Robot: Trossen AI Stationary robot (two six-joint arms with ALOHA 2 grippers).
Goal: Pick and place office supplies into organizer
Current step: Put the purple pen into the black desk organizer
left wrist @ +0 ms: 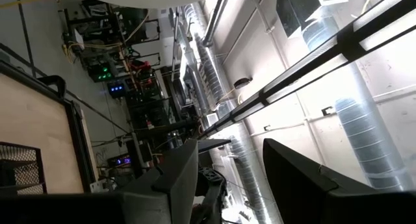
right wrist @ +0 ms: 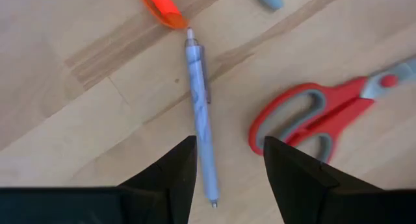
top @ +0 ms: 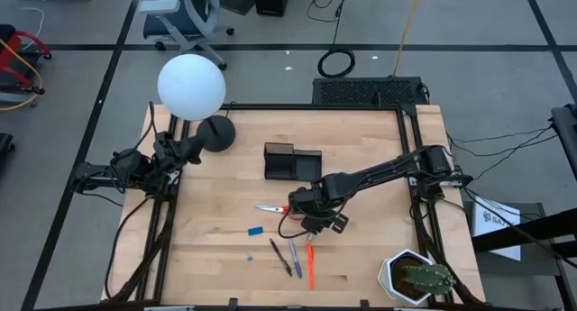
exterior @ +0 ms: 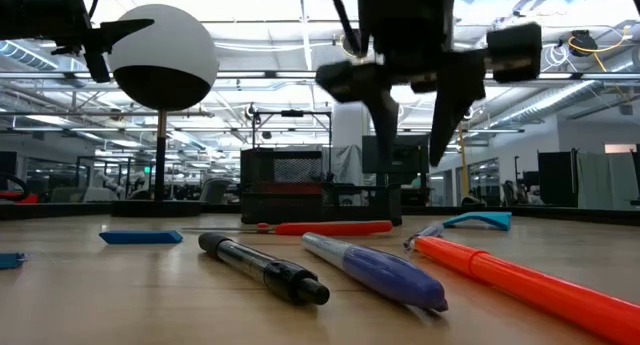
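We hover our right gripper point(right wrist: 224, 162), fingers apart and empty, over the greyish pen point(right wrist: 200, 107) beside the scissors point(right wrist: 305, 117); left gripper point(left wrist: 224, 178) parked frame-left, fingers apart.

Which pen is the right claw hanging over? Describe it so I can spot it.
Start at the red-handled scissors mid-table. Beside their handles, under the open right claw, lies a thin greyish pen. It is pale and slim, its tip nearly meeting the orange pen.
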